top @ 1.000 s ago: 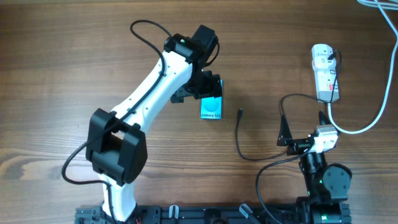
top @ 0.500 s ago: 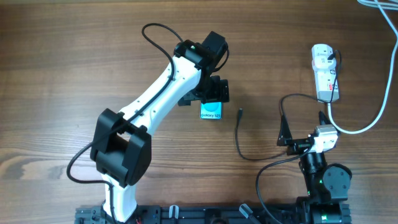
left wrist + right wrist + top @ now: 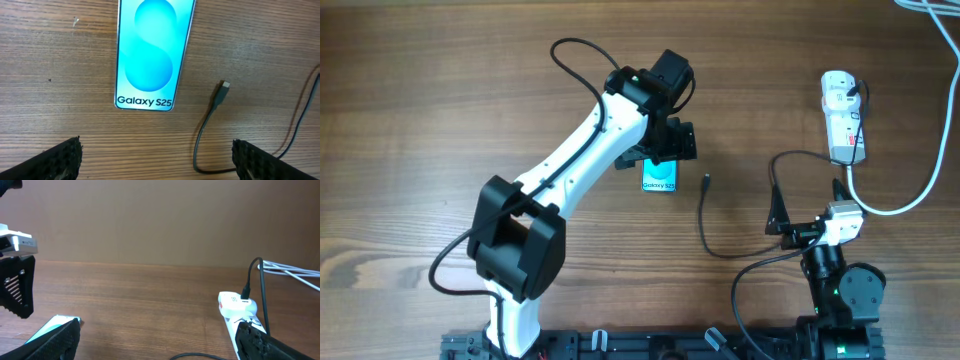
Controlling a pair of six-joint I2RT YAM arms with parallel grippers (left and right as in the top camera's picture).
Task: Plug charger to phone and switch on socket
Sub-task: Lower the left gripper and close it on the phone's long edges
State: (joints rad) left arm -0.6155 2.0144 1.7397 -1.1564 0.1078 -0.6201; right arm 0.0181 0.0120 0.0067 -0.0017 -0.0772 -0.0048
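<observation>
One phone [image 3: 152, 52], one charger [image 3: 219, 97], one socket [image 3: 842, 118].

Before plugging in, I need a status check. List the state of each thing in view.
phone: flat, screen lit, nothing plugged in.
charger: tip loose beside phone.
socket: plug inserted; switch state unreadable.
left gripper: open, empty, above phone.
right gripper: open, empty.
</observation>
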